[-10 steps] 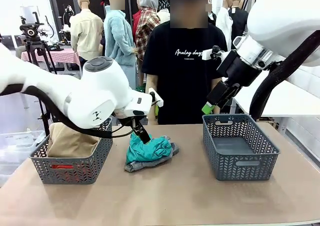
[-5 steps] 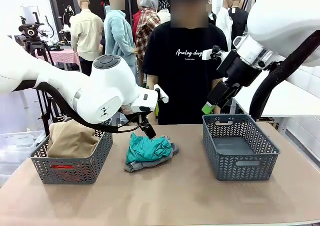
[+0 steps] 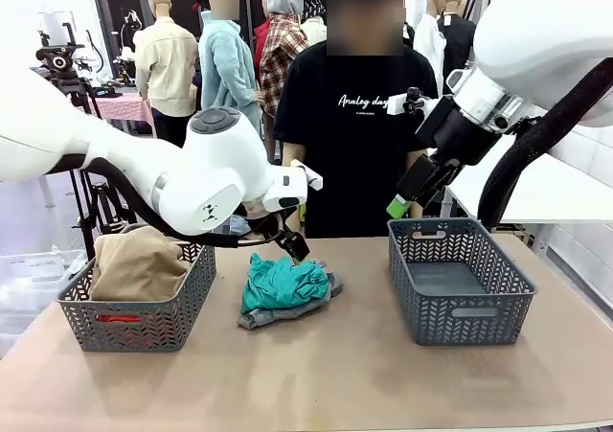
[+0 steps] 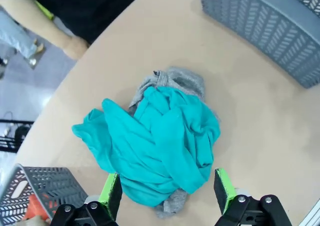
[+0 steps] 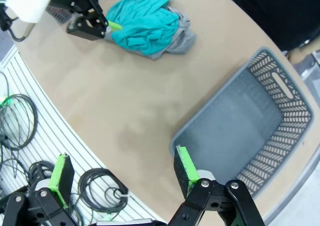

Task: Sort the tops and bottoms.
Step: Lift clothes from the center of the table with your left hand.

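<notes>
A teal-green garment [image 3: 281, 284] lies crumpled mid-table on top of a grey one [image 3: 287, 310]. Both also lie under the left wrist camera, teal [image 4: 155, 151] over grey [image 4: 175, 80], and appear far off in the right wrist view, teal [image 5: 145, 18] beside grey [image 5: 180, 40]. My left gripper [image 3: 292, 245] hangs open well above the pile's near left side, its green pads [image 4: 111, 195] straddling the near side of the teal cloth. A tan-beige garment [image 3: 139, 262] fills the left basket [image 3: 72, 307], with orange-red cloth [image 3: 118, 318] showing through its handle slot. My right gripper [image 3: 407, 197] is open, high over the right basket.
The grey right basket [image 3: 460, 309] holds nothing; I also see it from above [image 5: 295, 105]. A person in a black T-shirt [image 3: 354, 135] stands at the far edge behind the pile. The table's near edge [image 5: 100, 151] has cables on the floor beyond it.
My left arm has swung to the right, carrying its open gripper a little further over the pile's near left side. The right arm has not moved.
</notes>
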Controlling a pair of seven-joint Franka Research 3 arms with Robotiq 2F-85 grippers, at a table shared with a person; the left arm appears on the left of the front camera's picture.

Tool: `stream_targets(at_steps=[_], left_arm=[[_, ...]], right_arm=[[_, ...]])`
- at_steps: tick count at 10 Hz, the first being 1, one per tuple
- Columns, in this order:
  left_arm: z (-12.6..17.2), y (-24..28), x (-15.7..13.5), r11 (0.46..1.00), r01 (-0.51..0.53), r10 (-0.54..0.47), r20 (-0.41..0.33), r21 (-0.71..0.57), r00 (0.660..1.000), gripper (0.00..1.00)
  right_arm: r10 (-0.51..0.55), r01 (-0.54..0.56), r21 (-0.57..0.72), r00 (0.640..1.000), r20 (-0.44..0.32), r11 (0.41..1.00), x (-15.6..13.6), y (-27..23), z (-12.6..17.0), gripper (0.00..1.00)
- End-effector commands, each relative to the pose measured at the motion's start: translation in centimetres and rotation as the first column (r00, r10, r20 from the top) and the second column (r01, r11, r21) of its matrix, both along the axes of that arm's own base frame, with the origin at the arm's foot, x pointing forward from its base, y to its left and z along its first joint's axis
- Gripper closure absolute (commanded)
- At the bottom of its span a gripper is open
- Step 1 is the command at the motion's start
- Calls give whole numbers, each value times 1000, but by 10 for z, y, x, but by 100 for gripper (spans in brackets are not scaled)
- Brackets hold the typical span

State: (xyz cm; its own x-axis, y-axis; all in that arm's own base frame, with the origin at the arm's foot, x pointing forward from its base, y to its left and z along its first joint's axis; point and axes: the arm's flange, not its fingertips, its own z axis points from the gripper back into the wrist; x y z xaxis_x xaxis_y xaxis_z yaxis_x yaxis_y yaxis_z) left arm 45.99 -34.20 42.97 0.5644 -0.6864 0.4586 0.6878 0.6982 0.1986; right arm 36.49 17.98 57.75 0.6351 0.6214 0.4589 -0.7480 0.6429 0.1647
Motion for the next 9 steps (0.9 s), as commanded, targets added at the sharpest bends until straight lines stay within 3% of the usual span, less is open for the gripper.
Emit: stream_targets(at_steps=[1,3,5,9], left_arm=[[-18,-25,19,997,-58,60,-45,45,997,4],[-36,-33,23,997,0,10,-125,79,992,4],[-47,-36,24,994,-22,39,-156,107,987,4],[-64,-37,32,991,-34,52,-136,128,989,4]], right_arm=[[0,0,-7,1000,3,1000,1,0,0,0],[0,0,-7,1000,3,1000,1,0,0,0],[0,0,-7,1000,3,1000,1,0,0,0],[0,0,-7,1000,3,1000,1,0,0,0]])
